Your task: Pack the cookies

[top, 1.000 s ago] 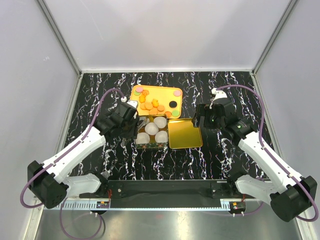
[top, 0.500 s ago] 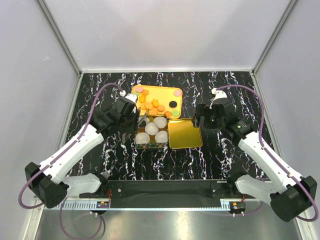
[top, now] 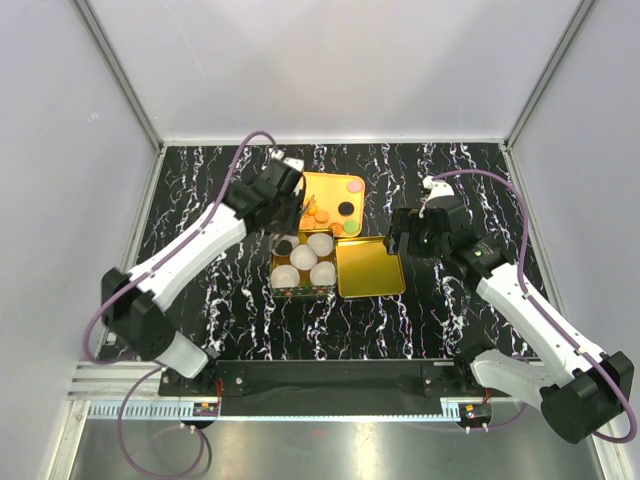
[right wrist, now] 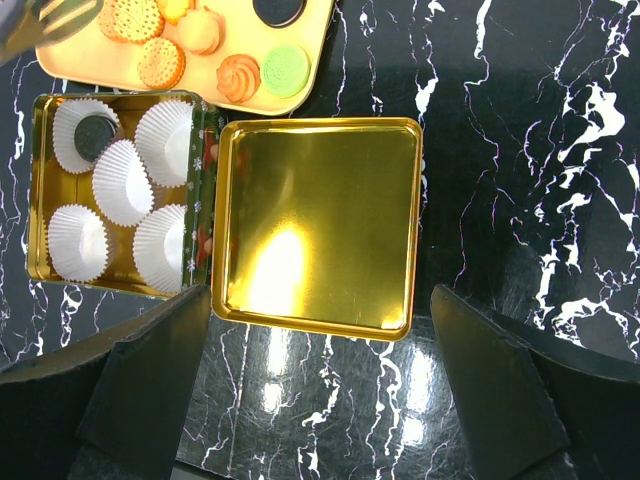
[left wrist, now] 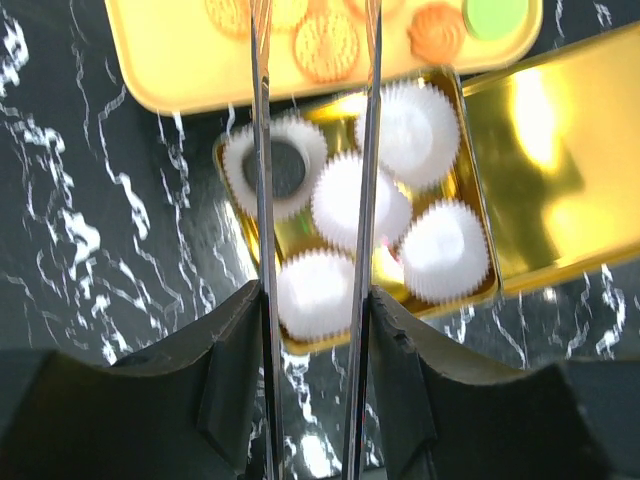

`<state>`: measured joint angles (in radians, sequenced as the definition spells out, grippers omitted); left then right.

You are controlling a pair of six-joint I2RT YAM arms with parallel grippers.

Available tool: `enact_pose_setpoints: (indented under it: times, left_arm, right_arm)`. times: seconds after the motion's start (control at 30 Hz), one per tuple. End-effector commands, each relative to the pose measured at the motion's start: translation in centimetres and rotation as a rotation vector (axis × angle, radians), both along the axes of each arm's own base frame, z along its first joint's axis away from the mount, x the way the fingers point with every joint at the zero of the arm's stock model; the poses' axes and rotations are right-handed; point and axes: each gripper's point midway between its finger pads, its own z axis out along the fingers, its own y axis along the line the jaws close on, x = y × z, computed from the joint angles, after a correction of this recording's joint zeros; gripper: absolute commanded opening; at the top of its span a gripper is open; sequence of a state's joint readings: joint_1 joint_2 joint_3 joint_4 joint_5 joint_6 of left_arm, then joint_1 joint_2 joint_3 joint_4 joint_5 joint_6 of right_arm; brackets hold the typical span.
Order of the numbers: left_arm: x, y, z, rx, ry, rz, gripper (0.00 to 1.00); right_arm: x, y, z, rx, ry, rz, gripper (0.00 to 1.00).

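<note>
The cookies (right wrist: 160,62) lie loose on a yellow tray (left wrist: 160,55) near the middle of the table's far edge. Most are orange. One is piped into a swirl (right wrist: 238,78), with a green one (right wrist: 285,70) beside it and a black one toward the tray's right end. The overhead view also shows a pink one (top: 355,186) at the tray's far right corner.

One black cookie (right wrist: 95,135) sits apart from the rest, inside a white pleated paper cup. This cup is the far-left of five paper cups (right wrist: 122,182) packed in a square gold tin (right wrist: 33,200). The tin stands just on the near side of the tray, at the middle of the table (right wrist: 500,150). The other four cups show only white paper.

The tin's side wall carries a red and green print (right wrist: 205,215) that is too small to read.

The gold lid (right wrist: 330,190) lies flat with its inside up, its left edge against the tin's right wall.

The left gripper (left wrist: 313,25) hangs above the tin and tray. Its two long thin metal fingers (left wrist: 262,230) are parallel and apart with nothing between them, and in its own view they cross over the cups. From overhead, the left wrist covers the tray's left end.

The right gripper (right wrist: 320,292) hovers over the lid toward the table's right edge, its jaws spread wide and holding nothing.
</note>
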<state>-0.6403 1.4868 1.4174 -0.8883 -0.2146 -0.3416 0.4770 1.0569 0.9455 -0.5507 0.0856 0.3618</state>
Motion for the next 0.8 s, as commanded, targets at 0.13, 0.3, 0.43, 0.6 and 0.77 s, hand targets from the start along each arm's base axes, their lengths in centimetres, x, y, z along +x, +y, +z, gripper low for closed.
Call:
enact_pose_setpoints:
  times: [0.13, 0.3, 0.43, 0.6, 0.77]
  left_arm:
    - [7.1, -0.4, 2.5, 0.017, -0.124, 0.050, 0.47]
    - [9.8, 0.8, 0.6, 0.024, -0.084, 0.101, 0.47]
    - [10.7, 1.8, -0.8, 0.028, -0.053, 0.137, 0.47]
    - [11.1, 2.3, -3.0, 0.022, -0.018, 0.167, 0.47]
    - [11.3, 2.5, -4.2, 0.041, 0.003, 0.173, 0.47]
  right_arm:
    - [0.3, 0.0, 0.8, 0.006, -0.035, 0.001, 1.00]
    - [0.3, 0.1, 0.7, 0.011, -0.031, 0.006, 1.00]
    - [0.4, 0.2, 0.6, 0.012, -0.029, 0.008, 1.00]
    - [0.3, 0.4, 0.6, 0.020, -0.028, 0.018, 1.00]
    - [0.3, 0.4, 0.6, 0.019, -0.027, 0.020, 1.00]
